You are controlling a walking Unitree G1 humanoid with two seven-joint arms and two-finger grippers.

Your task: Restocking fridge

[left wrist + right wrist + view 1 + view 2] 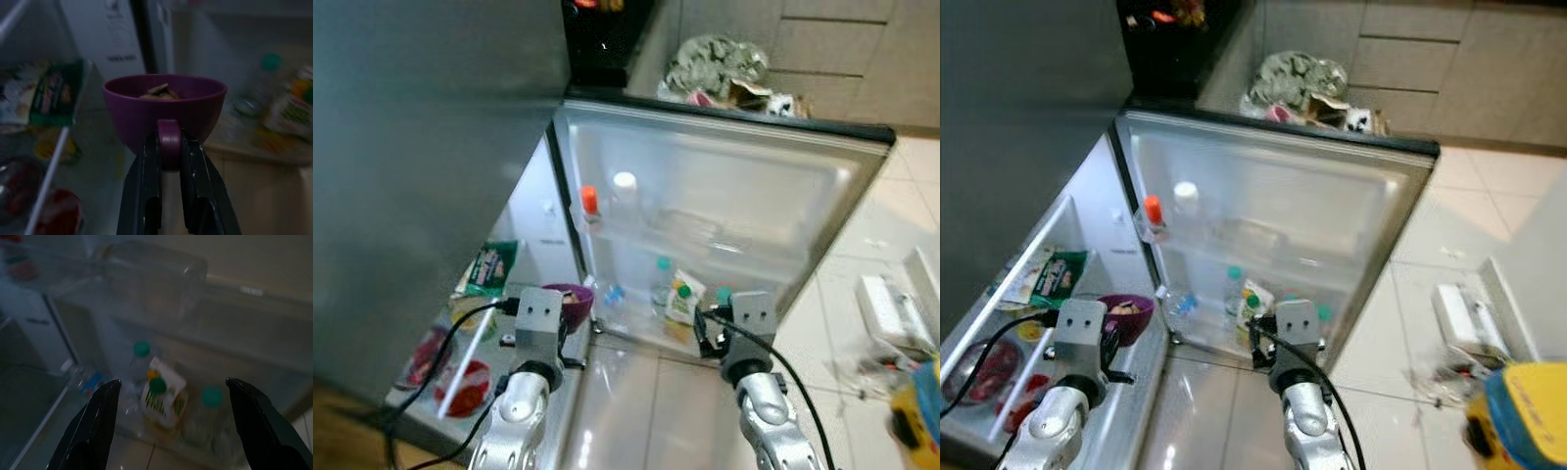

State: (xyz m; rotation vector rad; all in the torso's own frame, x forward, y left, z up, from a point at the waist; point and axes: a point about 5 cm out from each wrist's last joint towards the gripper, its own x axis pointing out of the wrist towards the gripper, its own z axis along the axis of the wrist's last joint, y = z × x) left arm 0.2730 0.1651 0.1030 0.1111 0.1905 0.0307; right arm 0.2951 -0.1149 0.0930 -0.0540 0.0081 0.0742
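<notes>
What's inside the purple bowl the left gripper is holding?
The purple bowl, pinched by its handle in the left gripper, holds a few pale brownish pieces near the rim. The bowl's wall hides anything lower.

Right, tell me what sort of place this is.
Probably a home kitchen: an open fridge door with bottles and a carton in its racks, pale floor tiles, and the left gripper holding a purple bowl of food by the shelves.

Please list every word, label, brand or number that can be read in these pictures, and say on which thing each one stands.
None can be read as text.
Green packet on the fridge shelf: print too blurred.
Carton with green cap in the fridge door: label too blurred.
Dark line on the white inner wall: too small.
Purple bowl, held by the left gripper: no writing.
</notes>
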